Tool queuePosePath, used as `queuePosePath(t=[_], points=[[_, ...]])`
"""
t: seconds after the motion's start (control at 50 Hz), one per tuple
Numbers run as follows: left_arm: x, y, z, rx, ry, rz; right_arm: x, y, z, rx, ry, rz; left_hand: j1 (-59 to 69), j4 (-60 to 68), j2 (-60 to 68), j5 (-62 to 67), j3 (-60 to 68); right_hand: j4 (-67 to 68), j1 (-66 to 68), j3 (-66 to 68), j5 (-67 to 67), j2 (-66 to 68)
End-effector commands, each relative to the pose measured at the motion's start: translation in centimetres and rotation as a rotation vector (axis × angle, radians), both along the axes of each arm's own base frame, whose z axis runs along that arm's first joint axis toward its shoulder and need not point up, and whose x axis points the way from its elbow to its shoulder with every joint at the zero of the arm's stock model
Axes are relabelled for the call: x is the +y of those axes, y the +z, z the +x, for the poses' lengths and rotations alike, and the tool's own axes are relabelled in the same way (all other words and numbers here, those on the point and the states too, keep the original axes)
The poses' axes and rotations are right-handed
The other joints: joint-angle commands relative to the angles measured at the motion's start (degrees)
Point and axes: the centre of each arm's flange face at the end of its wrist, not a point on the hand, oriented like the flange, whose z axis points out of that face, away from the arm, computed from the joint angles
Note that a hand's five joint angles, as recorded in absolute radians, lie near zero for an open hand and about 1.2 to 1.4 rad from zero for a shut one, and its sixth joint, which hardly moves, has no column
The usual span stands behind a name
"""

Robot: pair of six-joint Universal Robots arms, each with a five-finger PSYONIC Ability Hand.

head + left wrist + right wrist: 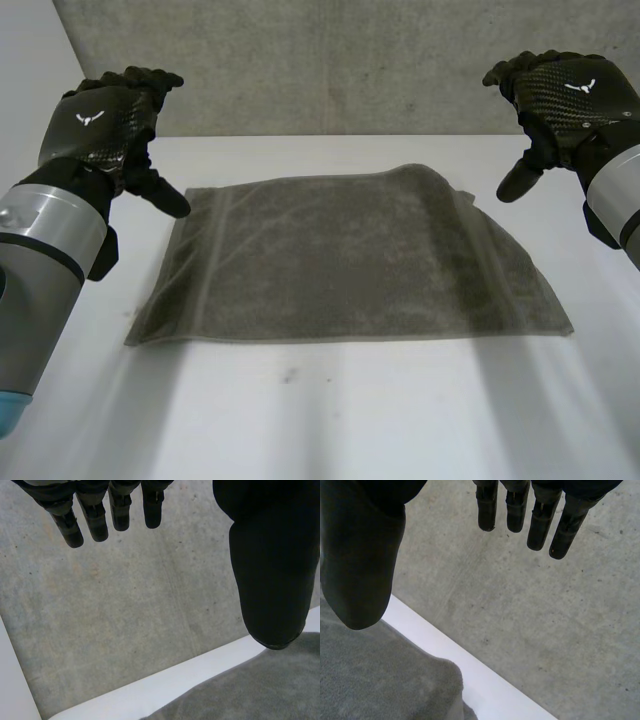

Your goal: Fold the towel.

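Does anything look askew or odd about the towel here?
Slightly: the towel has a rounded, rumpled far right corner, with a lower layer peeking out along its right edge. The left hand and right hand are open near its far corners.

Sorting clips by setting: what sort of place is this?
Probably a robotics lab or test bench rather than a home: a grey towel lying on a plain white table, against a raw concrete wall.

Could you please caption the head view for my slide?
Open black left hand and right hand flank the far corners of a grey terry towel on a white table.
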Motion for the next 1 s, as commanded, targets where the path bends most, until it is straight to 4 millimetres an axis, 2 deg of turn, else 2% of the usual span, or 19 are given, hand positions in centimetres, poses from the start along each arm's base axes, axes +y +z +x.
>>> queuePosePath(t=[0.02,0.04,0.1,0.14,0.16,0.2,0.22,0.24,0.26,0.28,0.3,0.32,0.36,0.38,0.42,0.52,0.58,0.74,1.0], points=[[-0.2,-1.7,0.2,-0.081,0.011,0.033,0.5,-2.1,-0.3,0.122,0.007,0.101,0.0,0.5,0.5,-1.4,0.5,-4.5,-2.7,-3.8,-3.2,-4.4],[-0.2,-2.5,0.2,-0.132,0.012,0.043,0.6,-3.4,-0.3,0.187,0.014,0.140,0.0,0.5,0.5,-1.4,0.5,-4.5,-2.7,-3.8,-3.2,-4.4],[-0.3,-3.3,0.2,-0.192,0.014,0.048,0.6,-4.6,-0.5,0.256,0.019,0.171,0.0,0.5,0.5,-1.4,0.5,-4.5,-2.7,-3.8,-3.2,-4.4],[-0.4,-4.9,0.4,-0.306,0.020,0.055,0.1,-7.4,-1.7,0.387,0.006,0.230,0.0,0.5,0.5,-1.4,0.5,-4.5,-2.7,-3.8,-3.2,-4.4],[-0.4,-4.9,0.4,-0.307,0.020,0.055,0.1,-7.4,-1.7,0.387,0.006,0.230,0.0,0.5,0.5,-1.4,0.5,-4.5,-2.7,-3.8,-3.2,-4.4],[-1.3,-6.8,0.9,-0.385,0.031,0.066,-0.9,-10.2,-3.6,0.476,-0.015,0.280,0.0,0.5,0.5,-1.4,0.5,-4.5,-2.7,-3.8,-3.2,-4.4],[-1.3,-6.8,0.9,-0.386,0.031,0.066,-0.9,-10.2,-3.6,0.477,-0.015,0.281,0.0,0.5,0.5,-1.4,0.5,-4.5,-2.7,-3.8,-3.2,-4.4],[-1.8,-7.8,1.1,-0.407,0.024,0.071,-1.4,-11.3,-4.3,0.492,-0.005,0.292,0.0,0.5,0.5,-1.4,0.5,-4.5,-2.7,-3.8,-3.2,-4.4],[-1.9,-7.8,1.1,-0.407,0.024,0.071,-1.9,-12.5,-4.7,0.486,0.016,0.301,0.0,0.5,0.5,-1.4,0.5,-4.5,-2.7,-3.8,-3.2,-4.4],[-2.3,-8.7,1.4,-0.419,0.010,0.082,-1.9,-12.5,-4.7,0.486,0.016,0.301,0.0,0.5,0.5,-1.4,0.5,-4.5,-2.7,-3.8,-3.2,-4.4],[-2.9,-9.6,1.7,-0.421,-0.010,0.097,-2.3,-13.6,-5.0,0.468,0.036,0.316,0.0,0.5,0.5,-1.4,0.5,-4.5,-2.7,-3.8,-3.2,-4.4],[-2.9,-9.7,1.7,-0.421,-0.011,0.097,-2.3,-13.6,-5.0,0.468,0.036,0.316,0.0,0.5,0.5,-1.4,0.5,-4.5,-2.7,-3.8,-3.2,-4.4],[-3.6,-11.2,2.0,-0.421,-0.058,0.132,-3.0,-15.5,-5.6,0.442,0.053,0.330,0.1,0.6,0.7,-1.2,0.7,-4.5,-2.7,-3.8,-3.2,-4.4],[-3.6,-11.2,2.0,-0.421,-0.058,0.133,-3.0,-15.5,-5.6,0.442,0.053,0.330,0.1,0.6,0.7,-1.2,0.7,-4.5,-2.7,-3.8,-3.2,-4.4],[-4.2,-12.5,2.1,-0.418,-0.092,0.168,-3.8,-17.3,-6.2,0.405,0.031,0.358,0.3,0.8,0.9,-1.1,0.8,-4.5,-2.7,-3.8,-3.2,-4.4],[-5.1,-13.9,2.4,-0.418,-0.086,0.195,-4.5,-19.6,-6.6,0.362,0.020,0.399,0.5,1.0,1.0,-0.9,1.0,-3.7,-2.0,-3.0,-2.4,-3.7],[-5.5,-14.5,2.6,-0.419,-0.077,0.196,-4.9,-20.2,-6.6,0.362,0.017,0.390,0.6,1.1,1.2,-0.7,1.2,-3.7,-2.0,-3.0,-2.4,-3.7],[-5.6,-14.4,2.9,-0.415,-0.065,0.190,-6.2,-20.0,-7.0,0.356,-0.012,0.296,0.8,1.3,1.4,-0.5,1.3,5.0,6.8,5.7,6.3,5.1],[-5.3,-14.6,3.0,-0.417,-0.067,0.200,-7.4,-20.7,-7.6,0.351,-0.028,0.291,1.0,1.5,1.5,-0.4,1.5,9.4,11.2,10.1,10.7,9.4]])
